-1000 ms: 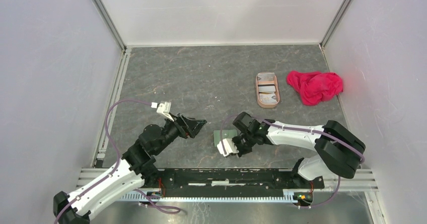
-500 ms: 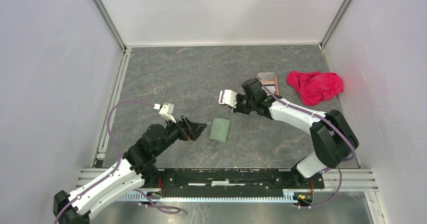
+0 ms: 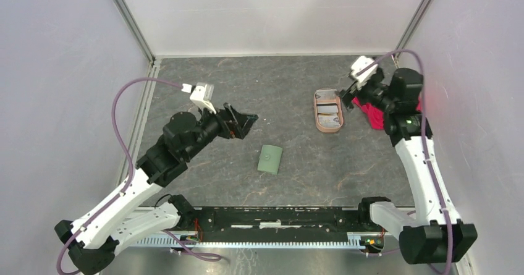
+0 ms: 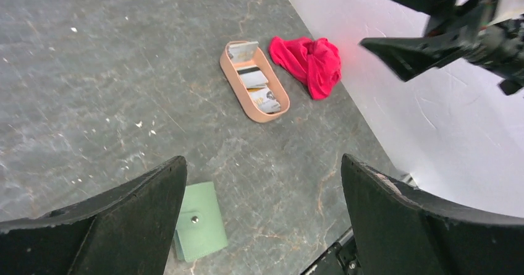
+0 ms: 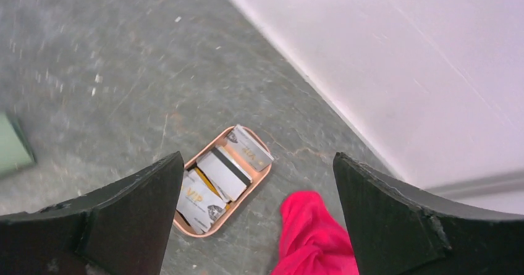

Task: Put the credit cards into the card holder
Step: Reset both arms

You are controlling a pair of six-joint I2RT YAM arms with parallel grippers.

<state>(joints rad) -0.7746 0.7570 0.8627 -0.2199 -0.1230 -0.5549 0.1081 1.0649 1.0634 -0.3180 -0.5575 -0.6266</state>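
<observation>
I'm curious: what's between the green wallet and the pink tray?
Nothing: in the top view, only bare table lies between the card holder and the tray.

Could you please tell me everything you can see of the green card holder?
The card holder is a small sage-green rectangular wallet, folded shut, with a round stud on its top face. The material looks like matte leather. It lies flat, slightly askew, on the grey table, near its middle. Nothing else touches it.
</observation>
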